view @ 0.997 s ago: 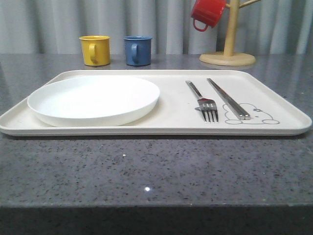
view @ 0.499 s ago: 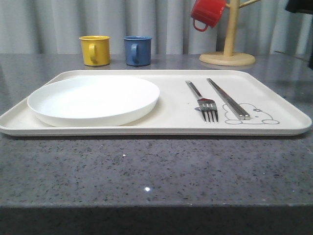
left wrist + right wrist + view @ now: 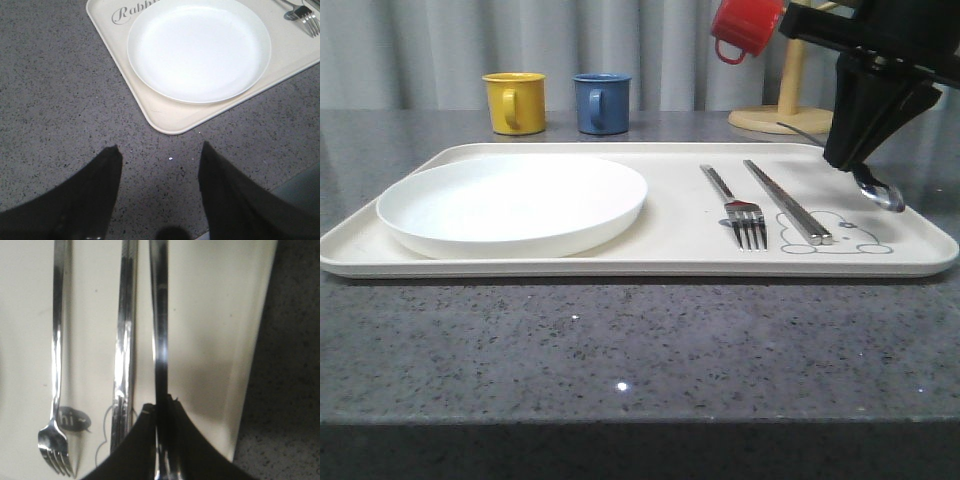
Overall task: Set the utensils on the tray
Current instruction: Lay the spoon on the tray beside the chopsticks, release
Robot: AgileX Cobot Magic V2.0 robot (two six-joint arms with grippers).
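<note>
The speckled grey surface (image 3: pixel 620 350) fills the lower half of the front view. Beyond its bare near strip lies the cream tray (image 3: pixel 670 255), spanning almost the full width of the frame. On the tray's left part rests the round white plate (image 3: pixel 512 203). Right of centre lie the fork (image 3: pixel 735 210), tines toward the camera, and just to its right the chopsticks (image 3: pixel 787 202), whose near ends reach the grey rabbit drawing (image 3: pixel 830 235).

At the upper right of the front view the right claw (image 3: pixel 862 160) hangs over the tray's right part, pressed together on the spoon (image 3: pixel 880 190), whose bowl shows below the fingertips, above the tray. In the right wrist view the spoon's handle (image 3: pixel 159 330) runs beside the chopsticks (image 3: pixel 126 340), with the fork (image 3: pixel 56 370) further over.

In the left wrist view the left claw (image 3: pixel 160 165) is spread wide and holds nothing, above bare surface just off the tray corner (image 3: pixel 165 122) near the plate (image 3: pixel 199 49).

At the far edge stand a yellow mug (image 3: pixel 514 102) and a blue mug (image 3: pixel 600 102) at upper left, and a red mug (image 3: pixel 745 27) hanging on a wooden mug stand (image 3: pixel 786 110) at upper right.
</note>
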